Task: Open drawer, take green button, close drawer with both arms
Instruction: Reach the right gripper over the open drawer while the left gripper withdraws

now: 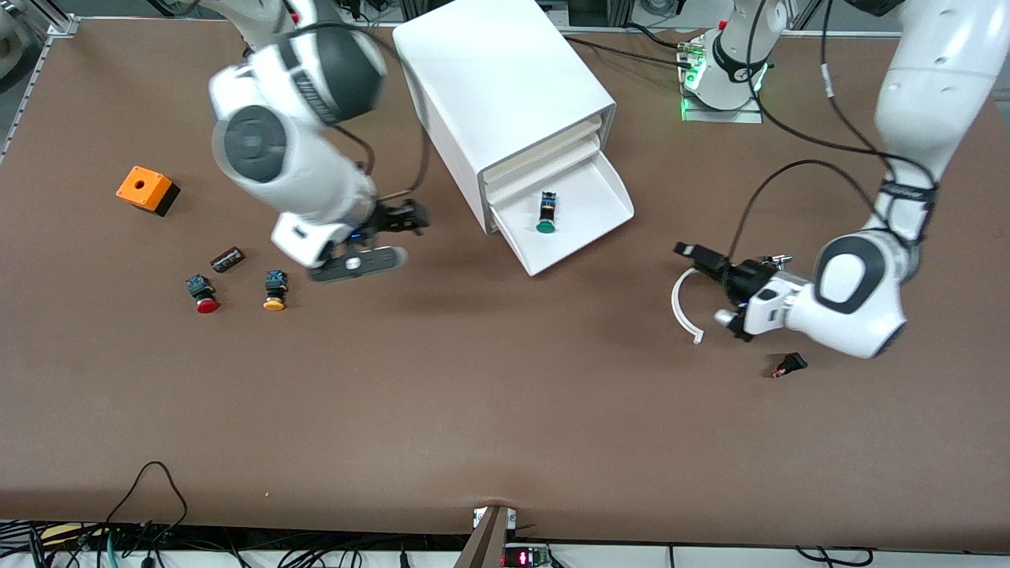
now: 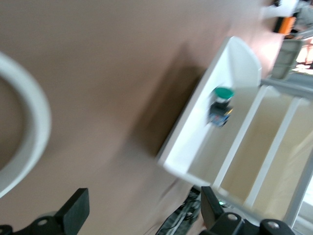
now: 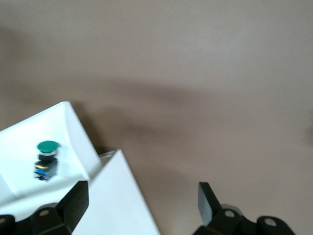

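Your button [image 1: 546, 211] lies on its side in the open drawer [image 1: 600, 207]: light, rigid, apt to roll, so pinch the squarish body, not the cap. Right gripper [image 1: 377, 237], beside the cabinet [image 1: 489, 87], and left gripper [image 1: 722, 288], over bare table, both gape empty

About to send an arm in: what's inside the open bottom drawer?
Only the green-capped button lies on the drawer floor, nothing else visible. The part under the cabinet is hidden.

Button [image 1: 545, 213] lying in pulled-out drawer [image 1: 588, 225] of cabinet [image 1: 505, 95] on tabletop [image 1: 489, 394]. Right pincer [image 1: 398, 229] over tabletop beside cabinet; left pincer [image 1: 702, 264] toward left arm's end.
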